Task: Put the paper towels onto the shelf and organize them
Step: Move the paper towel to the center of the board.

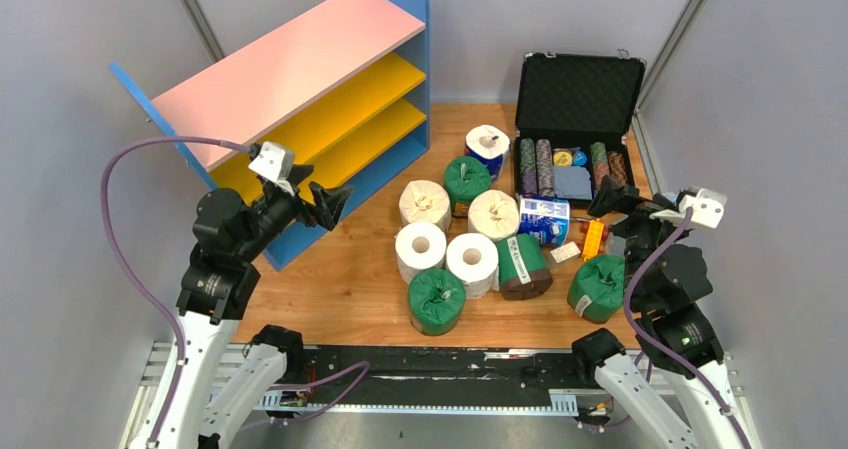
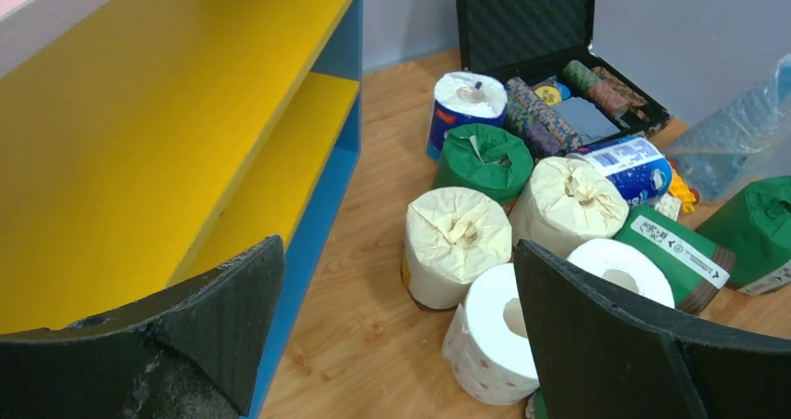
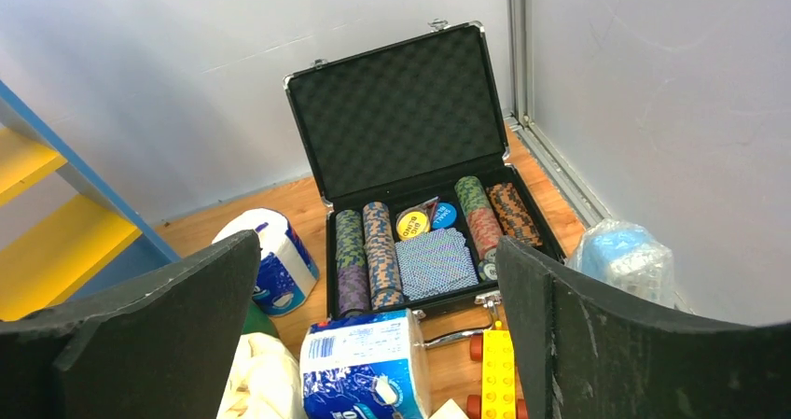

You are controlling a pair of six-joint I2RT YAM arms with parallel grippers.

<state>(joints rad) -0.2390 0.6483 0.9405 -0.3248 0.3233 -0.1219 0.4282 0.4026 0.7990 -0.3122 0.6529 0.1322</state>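
Top external view showed the blue-sided wooden shelf [image 1: 300,79] with pink top and yellow boards at the far left corner of the wooden table [image 1: 340,289]. Green, cream, white and blue-printed paper towel rolls [image 1: 470,239] clustered mid-table, none on the shelf. An open black case [image 1: 578,94] sat at the far right corner.

Left wrist view showed the left gripper [image 2: 396,316] spread wide and empty, shelf boards bare.

Right wrist view showed the right gripper [image 3: 378,326] wide and empty, facing the case.

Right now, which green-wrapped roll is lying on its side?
The green roll with the white label strip, right of the two bare white rolls. The other three green ones stand upright, twisted tops up.
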